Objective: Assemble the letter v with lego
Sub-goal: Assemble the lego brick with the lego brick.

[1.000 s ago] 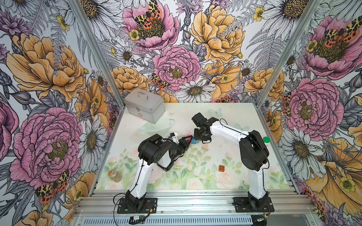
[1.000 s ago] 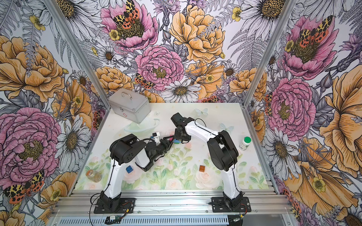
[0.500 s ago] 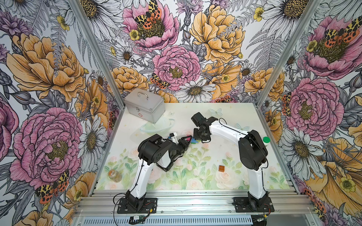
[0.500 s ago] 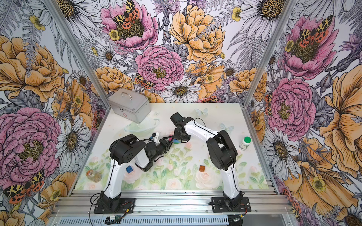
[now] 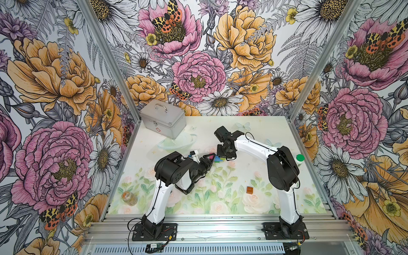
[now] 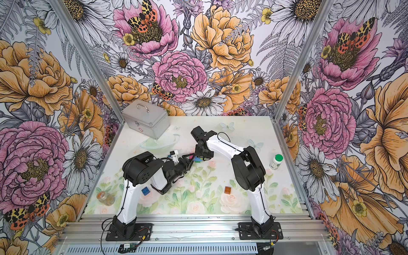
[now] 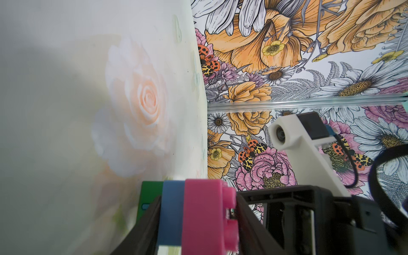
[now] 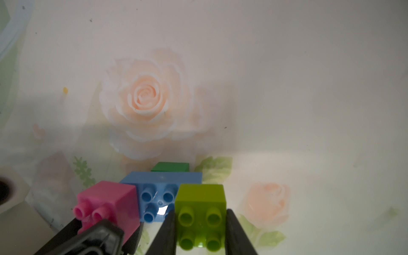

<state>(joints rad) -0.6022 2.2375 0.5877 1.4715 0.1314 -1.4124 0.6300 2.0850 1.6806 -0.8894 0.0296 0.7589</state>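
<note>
The lego stands joined at mid-table: a pink brick (image 7: 205, 216) and a lime brick (image 8: 201, 212) sit on a light-blue bar (image 8: 159, 183), with a dark-green brick (image 8: 170, 167) under it. In both top views this cluster (image 5: 218, 158) lies between the two grippers. My left gripper (image 7: 198, 209) spans the pink brick and the bar, its fingers touching both sides. My right gripper (image 8: 200, 223) is shut on the lime brick. An orange brick (image 5: 250, 189) lies loose at front right. A dark-blue brick (image 6: 145, 191) lies by the left arm.
A metal case (image 5: 163, 121) stands at the back left with a pale green ringed shape printed on the table before it. A green-capped white bottle (image 5: 299, 160) is at the right edge and a small jar (image 5: 129, 197) at the front left.
The right arm's wrist has edged slightly to the left. The joined bricks stay between the two grippers.
</note>
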